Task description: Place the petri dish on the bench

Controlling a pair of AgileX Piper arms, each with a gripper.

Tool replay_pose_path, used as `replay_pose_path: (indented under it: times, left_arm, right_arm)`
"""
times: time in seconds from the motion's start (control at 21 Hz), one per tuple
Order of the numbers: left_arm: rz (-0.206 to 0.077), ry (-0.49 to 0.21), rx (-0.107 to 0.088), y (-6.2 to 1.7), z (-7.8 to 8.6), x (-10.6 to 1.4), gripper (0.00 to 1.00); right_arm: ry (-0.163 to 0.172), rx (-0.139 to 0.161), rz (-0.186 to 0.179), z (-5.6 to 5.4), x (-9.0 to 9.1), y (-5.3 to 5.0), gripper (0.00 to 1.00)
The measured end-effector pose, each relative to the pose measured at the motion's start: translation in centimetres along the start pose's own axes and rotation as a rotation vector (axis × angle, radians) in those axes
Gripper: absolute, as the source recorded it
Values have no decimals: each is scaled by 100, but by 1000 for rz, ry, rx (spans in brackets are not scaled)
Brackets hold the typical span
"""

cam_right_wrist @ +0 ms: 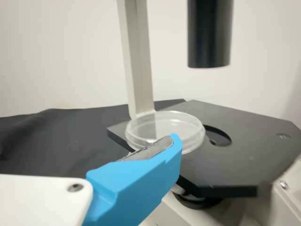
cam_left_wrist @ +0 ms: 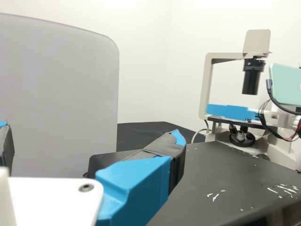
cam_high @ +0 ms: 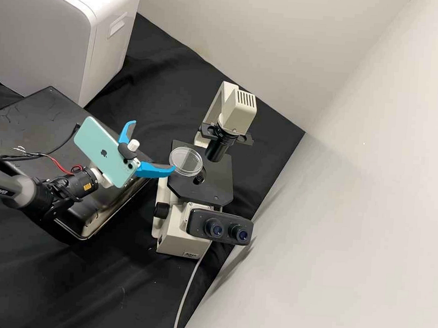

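A clear petri dish lies on the black stage of the microscope, at the stage's left edge. My right gripper is open just left of the dish. One blue finger has its tip at the dish's rim; the other finger is raised well away from it. Nothing is between them. My left gripper is open and holds nothing, low beside a black-topped unit. From there the right gripper's finger appears far off at the stage.
The beige microscope stands mid-bench, with its dark condenser tube over the stage. A white appliance fills the back left. A flat black-topped metal unit lies under the right arm. A mint phone rides on that arm's wrist.
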Motion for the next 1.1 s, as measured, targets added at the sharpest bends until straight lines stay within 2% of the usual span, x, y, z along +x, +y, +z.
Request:
replay_pose_path:
  times: [0.14,0.53,0.91,1.1]
  left_arm:
    - [1,2,0,1,-4,1,100]
    - [1,3,0,1,-5,1,100]
    - [-1,3,1,-2,-5,2,100]
    - [-1,3,1,-2,-5,2,100]
  right_arm:
    - [-25,-2,4,92,25,31,100]
    - [-54,-4,50,215,141,163,100]
    - [-60,-5,75,264,237,235,100]
    - [-60,-7,75,296,373,233,100]
